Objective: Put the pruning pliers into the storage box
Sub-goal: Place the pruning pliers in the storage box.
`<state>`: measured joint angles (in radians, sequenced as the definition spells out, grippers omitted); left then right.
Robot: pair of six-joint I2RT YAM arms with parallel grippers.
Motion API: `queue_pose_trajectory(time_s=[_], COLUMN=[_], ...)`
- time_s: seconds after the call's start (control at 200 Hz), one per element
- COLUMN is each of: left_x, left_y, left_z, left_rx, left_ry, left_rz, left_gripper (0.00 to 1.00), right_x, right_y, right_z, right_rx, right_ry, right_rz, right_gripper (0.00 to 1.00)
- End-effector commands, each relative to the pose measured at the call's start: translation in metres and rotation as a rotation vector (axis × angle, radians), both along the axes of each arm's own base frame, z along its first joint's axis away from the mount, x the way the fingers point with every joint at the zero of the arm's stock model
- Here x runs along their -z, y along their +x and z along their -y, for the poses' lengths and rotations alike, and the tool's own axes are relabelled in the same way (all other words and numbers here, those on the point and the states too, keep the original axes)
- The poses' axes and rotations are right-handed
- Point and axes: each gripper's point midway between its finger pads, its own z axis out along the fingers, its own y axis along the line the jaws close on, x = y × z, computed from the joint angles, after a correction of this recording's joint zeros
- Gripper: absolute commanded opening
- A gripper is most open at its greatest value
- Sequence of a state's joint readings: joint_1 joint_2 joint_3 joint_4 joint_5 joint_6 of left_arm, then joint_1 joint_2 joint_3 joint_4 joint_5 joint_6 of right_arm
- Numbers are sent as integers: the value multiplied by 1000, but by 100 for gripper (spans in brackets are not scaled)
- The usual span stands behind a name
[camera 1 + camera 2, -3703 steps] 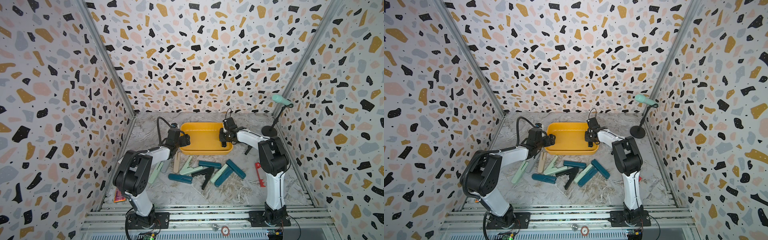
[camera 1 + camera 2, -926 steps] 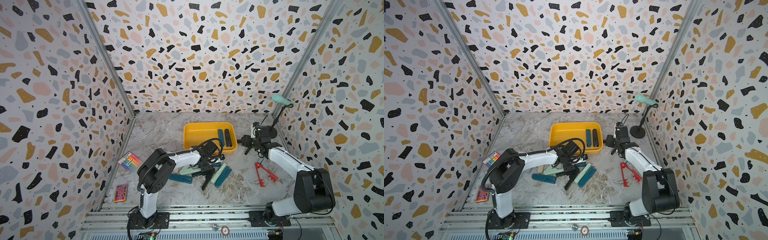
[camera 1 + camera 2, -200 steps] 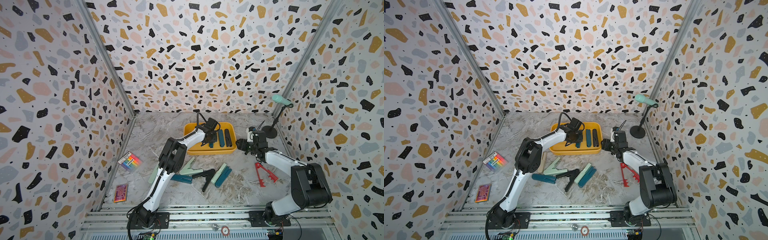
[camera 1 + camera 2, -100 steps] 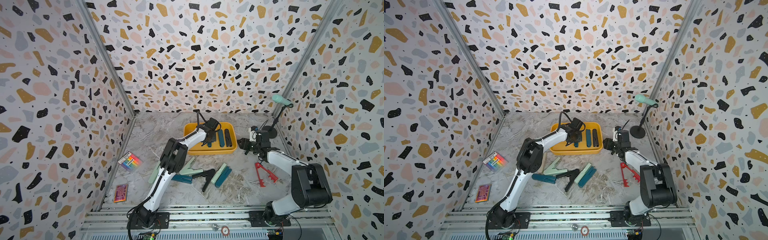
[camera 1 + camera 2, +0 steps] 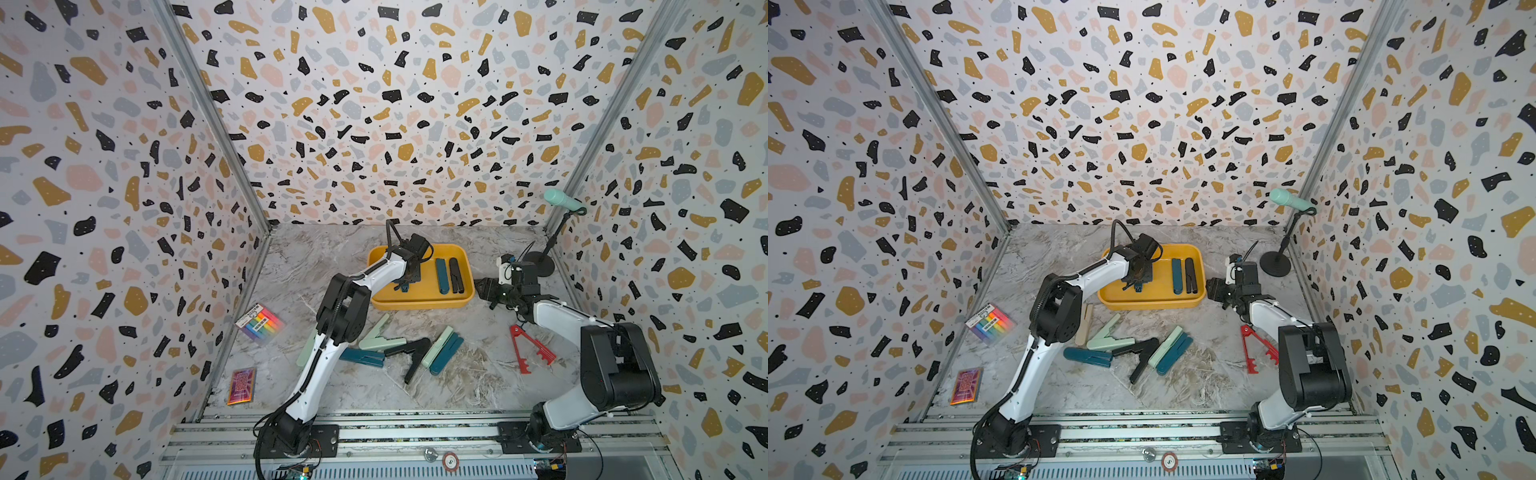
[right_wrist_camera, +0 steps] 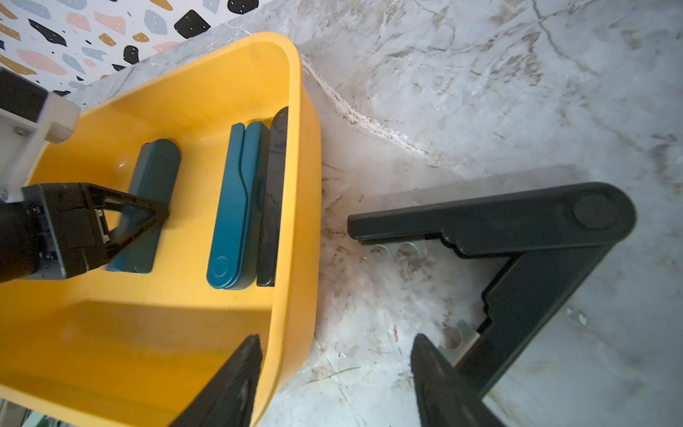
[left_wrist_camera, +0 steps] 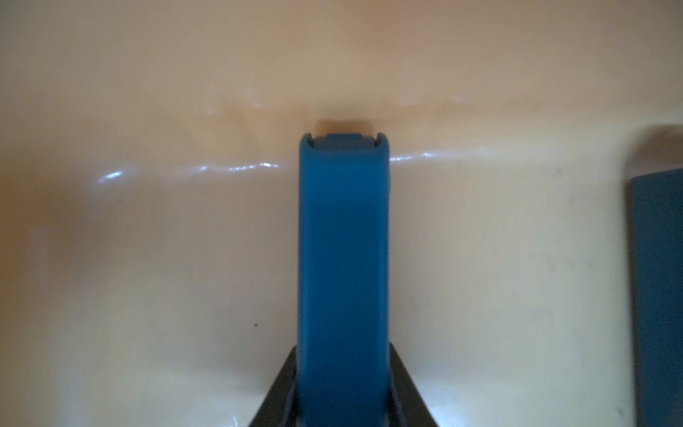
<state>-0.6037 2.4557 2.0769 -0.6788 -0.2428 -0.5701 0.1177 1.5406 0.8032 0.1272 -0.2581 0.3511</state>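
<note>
The storage box (image 5: 419, 305) (image 5: 1150, 306) is a shallow yellow tray at the back middle. My left gripper (image 5: 405, 282) (image 7: 343, 355) reaches into it, shut on a dark teal pruning pliers (image 7: 343, 240) (image 6: 155, 166) that lies along the tray floor. Another teal pliers (image 5: 441, 275) and a black one (image 5: 456, 274) lie side by side by the tray's right wall. My right gripper (image 5: 486, 289) (image 6: 332, 369) stands open at the tray's right rim, beside a spread black pliers (image 6: 517, 229) on the table. More pliers lie in front of the tray: mint (image 5: 380, 338), teal (image 5: 361, 357), black (image 5: 415, 351), red (image 5: 530, 347).
A mint microphone (image 5: 563, 201) on a black stand (image 5: 538, 266) occupies the back right corner. A rainbow-striped packet (image 5: 259, 324) and a small card (image 5: 241, 384) lie by the left wall. Terrazzo walls enclose three sides.
My left gripper has moved a little left in the tray with the teal pliers. The right gripper has shifted only slightly beside the tray's right rim.
</note>
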Motion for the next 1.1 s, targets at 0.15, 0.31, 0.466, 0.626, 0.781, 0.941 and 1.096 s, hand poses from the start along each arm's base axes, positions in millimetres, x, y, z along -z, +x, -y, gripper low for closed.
queue_pose_trajectory(time_s=[0.15, 0.31, 0.466, 0.626, 0.781, 0.941, 1.096], left_x=[-1, -14, -20, -16, -37, -70, -85], left_y=[-5, 0, 2, 0, 6, 13, 11], left_z=[-2, 1, 0, 1, 9, 7, 6], left_rx=[22, 23, 22, 19, 20, 13, 19], left_ry=[11, -1, -1, -11, -66, -76, -91], left_rz=[-23, 8, 24, 23, 68, 129, 159], left_gripper=[43, 40, 38, 37, 41, 50, 56], right_x=[-4, -4, -5, -7, -13, -17, -17], right_y=[1, 1, 1, 0, 0, -1, -3], right_z=[3, 4, 4, 5, 4, 3, 3], right_rx=[3, 5, 7, 10, 0, 1, 6], right_ry=[-9, -14, -16, -18, -16, -10, -3], right_rz=[5, 1, 1, 2, 16, 22, 19], right_gripper=[66, 66, 66, 66, 66, 66, 66])
